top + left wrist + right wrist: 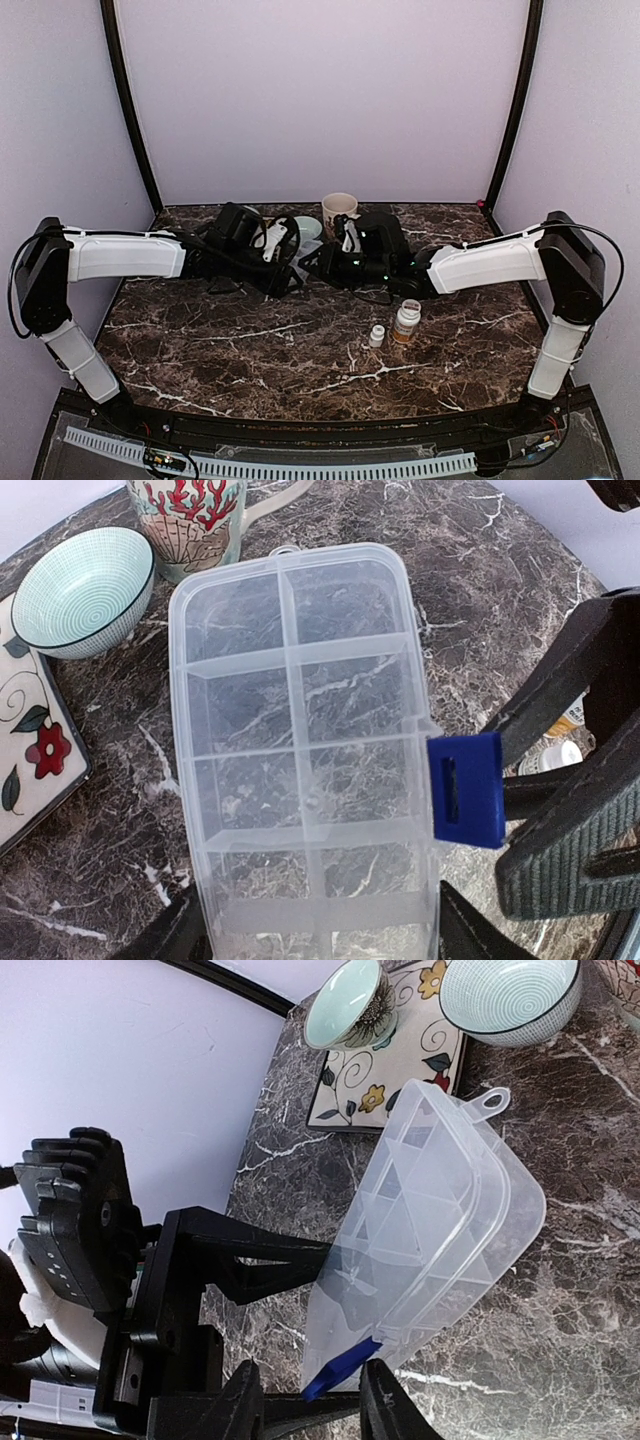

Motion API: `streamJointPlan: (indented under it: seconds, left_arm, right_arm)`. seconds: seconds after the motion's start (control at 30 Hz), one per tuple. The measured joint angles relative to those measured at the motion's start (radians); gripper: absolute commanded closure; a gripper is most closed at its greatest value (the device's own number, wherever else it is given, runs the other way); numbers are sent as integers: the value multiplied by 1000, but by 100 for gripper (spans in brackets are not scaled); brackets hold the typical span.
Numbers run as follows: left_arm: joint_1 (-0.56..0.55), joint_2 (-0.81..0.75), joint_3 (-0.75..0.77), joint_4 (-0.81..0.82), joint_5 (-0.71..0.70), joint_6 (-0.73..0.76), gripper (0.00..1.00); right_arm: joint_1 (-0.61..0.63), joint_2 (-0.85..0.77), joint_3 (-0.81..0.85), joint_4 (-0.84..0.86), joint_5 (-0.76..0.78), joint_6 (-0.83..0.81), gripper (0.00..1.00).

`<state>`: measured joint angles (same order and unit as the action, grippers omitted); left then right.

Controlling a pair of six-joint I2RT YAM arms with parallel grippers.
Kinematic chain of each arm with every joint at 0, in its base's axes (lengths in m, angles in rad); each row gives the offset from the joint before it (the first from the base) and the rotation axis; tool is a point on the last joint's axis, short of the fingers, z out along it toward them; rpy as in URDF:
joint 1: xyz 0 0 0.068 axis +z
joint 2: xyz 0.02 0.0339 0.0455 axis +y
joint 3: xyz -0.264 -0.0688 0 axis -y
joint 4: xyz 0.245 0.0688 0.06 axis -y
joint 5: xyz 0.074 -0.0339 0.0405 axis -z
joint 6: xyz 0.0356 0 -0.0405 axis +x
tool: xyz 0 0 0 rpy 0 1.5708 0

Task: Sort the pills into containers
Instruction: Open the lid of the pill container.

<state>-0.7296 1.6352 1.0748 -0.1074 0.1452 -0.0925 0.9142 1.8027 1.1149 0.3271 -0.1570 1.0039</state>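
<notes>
While the amber pill bottle (pixel 405 322) and a small white pot (pixel 376 336) just beside it are seen standing on the marble table (pixel 250 350) nearer the arm bases, the organiser box (pixel 300 740) is found farther back, mid-table, between the two wrists. Its near end is clamped across the width by the left gripper (pixel 320 940), whose jaws are spread wide to span it, and in the right wrist view it appears to be tipped up off the marble. The right gripper (pixel 315 1400) is set about the blue latch (pixel 465 788) on the long side with its jaws partly closed; whether the pads actually press on the latch cannot be told. No pills are visible in the compartments, so the box is judged very light. Thin clear plastic of this kind is expected to be stiff along the dividers, springy at the walls and lid (pixel 500 1200), and slick against hard fingers. A hold across the short end, over a divider, is judged the firmest, with only modest squeeze so that the walls are not bowed. The latch is best taken by its free edge. Beyond the box, a pale bowl (pixel 85 590), a patterned tile (pixel 30 750) and a coral-printed mug (pixel 190 520) are seen.
</notes>
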Motion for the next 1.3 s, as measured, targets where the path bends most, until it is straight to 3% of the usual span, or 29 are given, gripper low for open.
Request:
streamJointPlan:
  seconds: [0.3,0.5,0.63,0.73,0.9,1.03,1.3]
  left_arm:
    - [-34,2,9,-15,-83,31,88]
    - [-52,8,17,-23,-132,50,88]
    - [-58,8,17,-23,-167,59,88]
    - [-58,8,17,-26,-196,64,85]
    - [-65,8,17,-30,-222,67,68]
    - [-67,8,17,-29,-235,66,40]
    - [-67,6,5,-17,-235,64,15]
  right_arm:
    - [0,0,0,-18,1,1,67]
    - [0,0,0,-38,8,7,82]
    - [-1,0,0,-47,11,16,100]
    - [-5,3,0,-51,11,28,100]
    - [-5,7,1,-51,11,31,100]
    - [-5,7,1,-51,11,31,100]
    - [-5,7,2,-57,11,38,100]
